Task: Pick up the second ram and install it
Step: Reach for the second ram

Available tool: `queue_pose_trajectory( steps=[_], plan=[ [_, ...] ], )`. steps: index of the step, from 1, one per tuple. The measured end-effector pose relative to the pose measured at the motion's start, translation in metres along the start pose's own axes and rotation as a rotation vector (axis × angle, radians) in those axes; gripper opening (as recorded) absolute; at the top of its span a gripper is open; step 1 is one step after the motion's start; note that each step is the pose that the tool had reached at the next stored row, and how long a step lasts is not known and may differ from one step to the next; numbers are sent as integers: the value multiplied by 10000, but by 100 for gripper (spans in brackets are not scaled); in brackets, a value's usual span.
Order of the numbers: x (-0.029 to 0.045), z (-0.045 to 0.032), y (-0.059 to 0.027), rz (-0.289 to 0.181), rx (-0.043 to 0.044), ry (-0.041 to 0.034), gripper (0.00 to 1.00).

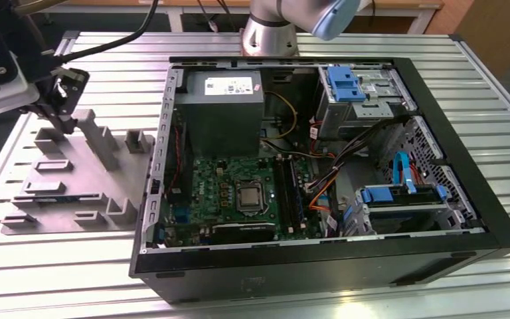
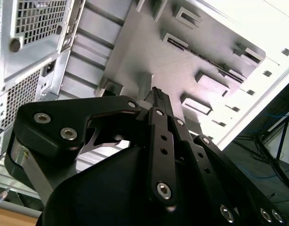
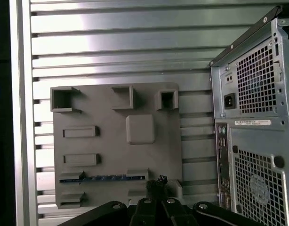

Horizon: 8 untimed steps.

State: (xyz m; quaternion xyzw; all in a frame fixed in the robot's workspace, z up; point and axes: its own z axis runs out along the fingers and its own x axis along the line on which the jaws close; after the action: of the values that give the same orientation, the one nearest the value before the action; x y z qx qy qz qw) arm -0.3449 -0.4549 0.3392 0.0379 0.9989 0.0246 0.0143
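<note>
My gripper (image 3: 156, 183) sat closed up, empty, well above the second ram (image 3: 102, 178) (light, stiff, fragile; I judged a mid-length pinch across its faces best).

Exterior view looks down on case (image 1: 326, 262) and holder plate (image 1: 74, 176); both wrist views face that plate (image 3: 111, 155) (image 2: 149, 52) closer

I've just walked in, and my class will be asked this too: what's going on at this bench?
A robot arm's gripper hangs over the grey holder plate, beside the open computer case on the slatted metal table. The second ram lies on edge in a slot of that plate, well below the gripper's tip. It is not yet lifted out.
</note>
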Motion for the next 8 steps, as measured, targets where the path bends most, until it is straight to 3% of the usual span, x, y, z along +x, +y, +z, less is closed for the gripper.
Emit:
queue_pose_trajectory(
  steps=[8],
  plan=[
    [125,73,-41,0,1,0,11]
  ],
)
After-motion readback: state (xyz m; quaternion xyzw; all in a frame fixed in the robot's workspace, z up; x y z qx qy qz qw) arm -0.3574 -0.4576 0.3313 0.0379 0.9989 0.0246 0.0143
